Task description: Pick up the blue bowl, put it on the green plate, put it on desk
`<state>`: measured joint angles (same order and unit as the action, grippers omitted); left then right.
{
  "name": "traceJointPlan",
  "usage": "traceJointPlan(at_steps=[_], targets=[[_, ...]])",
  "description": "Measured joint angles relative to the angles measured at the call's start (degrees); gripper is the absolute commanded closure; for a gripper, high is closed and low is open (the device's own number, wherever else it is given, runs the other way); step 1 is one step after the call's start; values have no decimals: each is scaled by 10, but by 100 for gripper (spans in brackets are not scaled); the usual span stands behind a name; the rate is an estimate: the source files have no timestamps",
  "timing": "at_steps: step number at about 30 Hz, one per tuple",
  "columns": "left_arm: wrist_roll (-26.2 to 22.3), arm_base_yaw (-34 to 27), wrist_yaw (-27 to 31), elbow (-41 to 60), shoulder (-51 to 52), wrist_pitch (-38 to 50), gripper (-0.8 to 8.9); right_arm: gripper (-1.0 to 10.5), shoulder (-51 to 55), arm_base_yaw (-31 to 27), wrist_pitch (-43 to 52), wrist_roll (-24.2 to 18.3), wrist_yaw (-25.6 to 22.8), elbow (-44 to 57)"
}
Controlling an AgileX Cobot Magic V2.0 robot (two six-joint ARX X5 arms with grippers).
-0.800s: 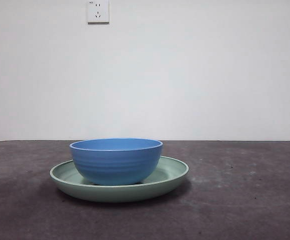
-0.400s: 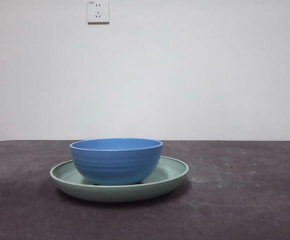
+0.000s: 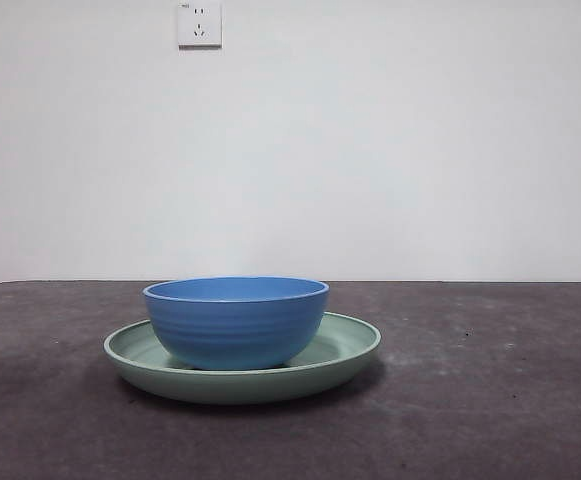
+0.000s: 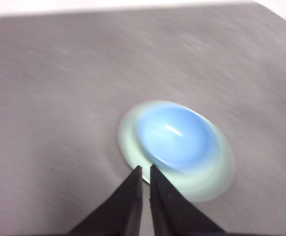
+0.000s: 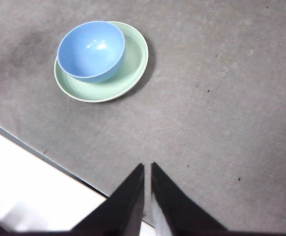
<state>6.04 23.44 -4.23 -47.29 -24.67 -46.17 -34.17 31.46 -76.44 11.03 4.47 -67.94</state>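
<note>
Bowl: The glossy, round, medium-blue bowl with faint ridges sat upright inside the plate, left of centre in the front view, offset toward the plate's left side.
Plate: The wide, shallow, pale mint-green glossy plate rested flat on the bench, wider than the bowl, its rim exposed all round.
Bench: The dark grey-brown, matte, speckled bench carried both items; a white wall socket showed at the upper left of the front view.
Left gripper: The left gripper hung above the bench with its jaws nearly together, only a thin slit between them. Its view was motion-blurred; the tips appeared just over the plate's near rim, with the bowl just beyond, at frame centre.
Right gripper: The right gripper had its jaws almost closed on nothing and stood well apart from the bowl, which lay in the upper left of that view.
Step in hand (judgement): The bowl was already on the plate; lifting it off and setting it on the bench appeared to remain, and the left gripper was the better placed.
Method (judgement): Spread the jaws first, straddle the bowl's wall at the rim, close firmly on the glossy surface, then lift straight up so the plate is not dragged.
</note>
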Motion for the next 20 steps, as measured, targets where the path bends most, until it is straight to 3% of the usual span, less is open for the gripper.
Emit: traceJointPlan(at_steps=[7, 10, 14, 20], targets=[[-11, -110, 9, 259, 111, 337, 789, 928, 0, 0, 0, 0, 0, 0], [-11, -157, 10, 361, 141, 442, 789, 928, 0, 0, 0, 0, 0, 0], [-11, -195, 11, 431, 166, 456, 789, 928, 0, 0, 0, 0, 0, 0], [-12, -225, 18, 454, 203, 450, 789, 928, 0, 0, 0, 0, 0, 0]])
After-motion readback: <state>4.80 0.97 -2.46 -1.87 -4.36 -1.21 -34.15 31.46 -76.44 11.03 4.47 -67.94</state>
